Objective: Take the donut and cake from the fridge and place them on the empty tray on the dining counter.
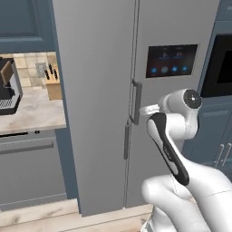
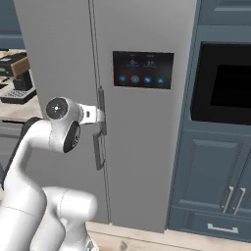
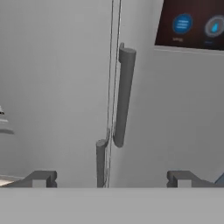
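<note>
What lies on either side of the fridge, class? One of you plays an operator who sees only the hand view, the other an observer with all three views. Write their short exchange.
Operator: I see grey doors and two bar handles. What is past the fridge's left edge?
Observer: In the left base view, a pale stone wall counter meets the fridge, with a wooden knife block on it.
Operator: And on the other side?
Observer: In the right base view, a dark built-in oven sits in blue-grey cabinets right beside the fridge.
</note>
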